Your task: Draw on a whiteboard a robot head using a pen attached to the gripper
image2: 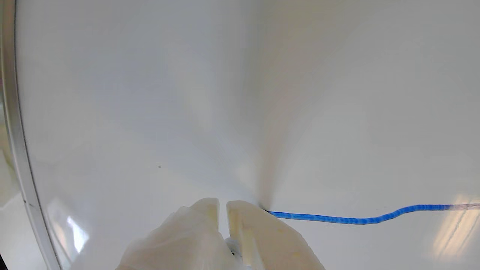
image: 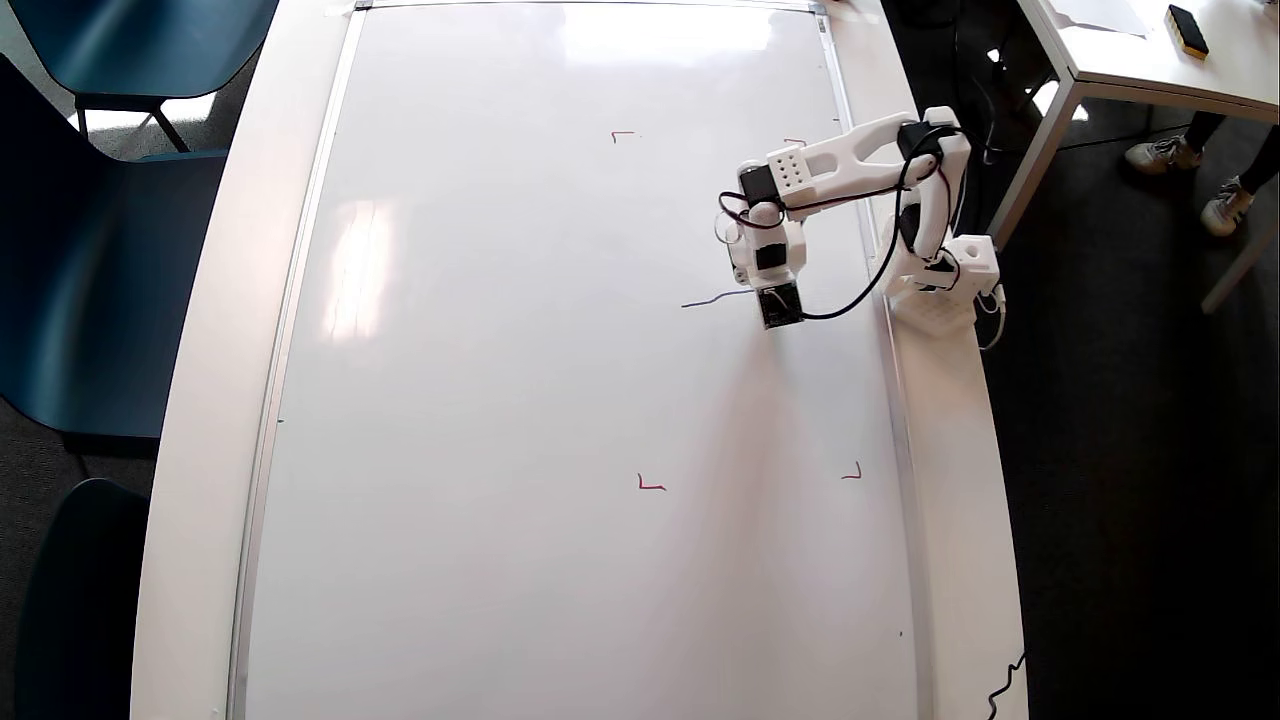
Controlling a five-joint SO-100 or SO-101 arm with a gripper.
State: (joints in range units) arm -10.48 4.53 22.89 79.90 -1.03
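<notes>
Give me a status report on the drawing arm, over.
Gripper down at the whiteboard, jaws nearly closed with a thin gap. One wavy blue line drawn so far, no head outline yet. Pen itself not discernible. Nothing obstructing the board.

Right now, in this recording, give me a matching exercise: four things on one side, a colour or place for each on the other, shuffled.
Things:
1. blue line
2. corner marks
3. gripper
4. chair

Descriptions:
A. red, small angles on the whiteboard
B. dark teal, left of the table in the overhead view
C. runs right from the white tips in the wrist view
D. white, bottom edge of the wrist view

Pairs: 1-C, 2-A, 3-D, 4-B
</notes>
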